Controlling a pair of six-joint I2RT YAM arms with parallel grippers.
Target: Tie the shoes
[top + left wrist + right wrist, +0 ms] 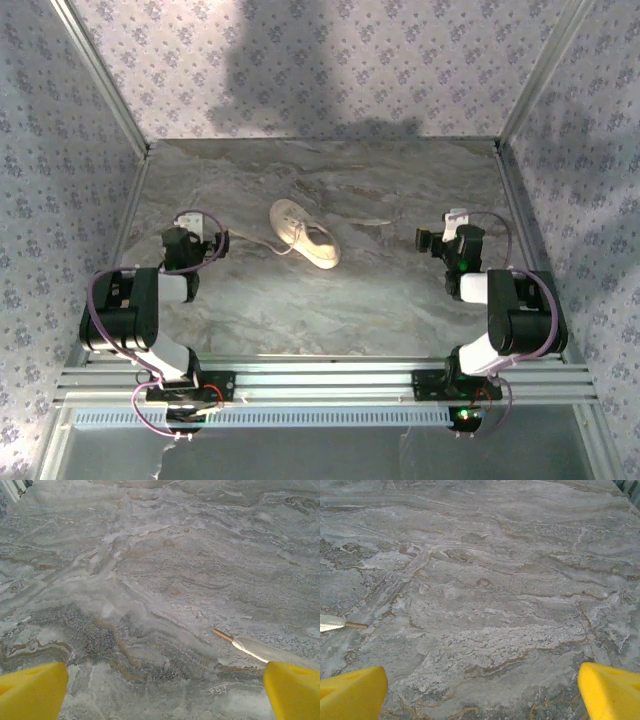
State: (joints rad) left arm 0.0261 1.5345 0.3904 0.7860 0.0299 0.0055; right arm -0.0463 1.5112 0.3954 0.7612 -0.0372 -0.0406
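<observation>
The lace (331, 623) runs out past the right wrist view's left edge

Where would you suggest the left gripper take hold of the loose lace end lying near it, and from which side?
Probably the white lace just behind its brown tip, coming down from above with the left gripper open across it: it lies flat on the table, leaving no side access.

Grey marbled tabletop (330, 320); lilac floral-print walls (180, 40) on three sides; aluminium corner posts (98, 70); broad shadow (330, 80) across back wall.
</observation>
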